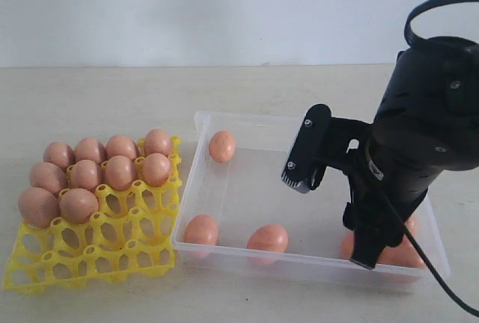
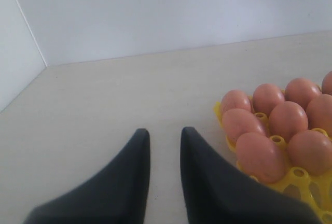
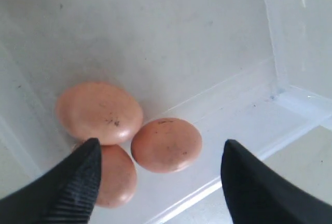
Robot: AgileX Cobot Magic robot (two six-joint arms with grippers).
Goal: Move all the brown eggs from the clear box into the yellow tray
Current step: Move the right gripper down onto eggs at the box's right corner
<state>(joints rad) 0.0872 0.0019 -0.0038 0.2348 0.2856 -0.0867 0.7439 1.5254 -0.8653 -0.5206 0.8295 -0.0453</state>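
My right tool (image 3: 161, 149) hangs wide open and empty just above three eggs (image 3: 166, 144), which lie touching each other in a corner of the box (image 3: 155, 37). I see three more eggs lying apart in the same box. Ten eggs sit in the tray (image 1: 96, 219), just beside the box. My left tool (image 2: 163, 141) is near the tray over the bare surface (image 2: 104, 94), its jaws only a little apart, holding nothing.

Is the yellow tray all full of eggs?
No, the yellow tray has brown eggs only in its far rows, and the near cells are empty.
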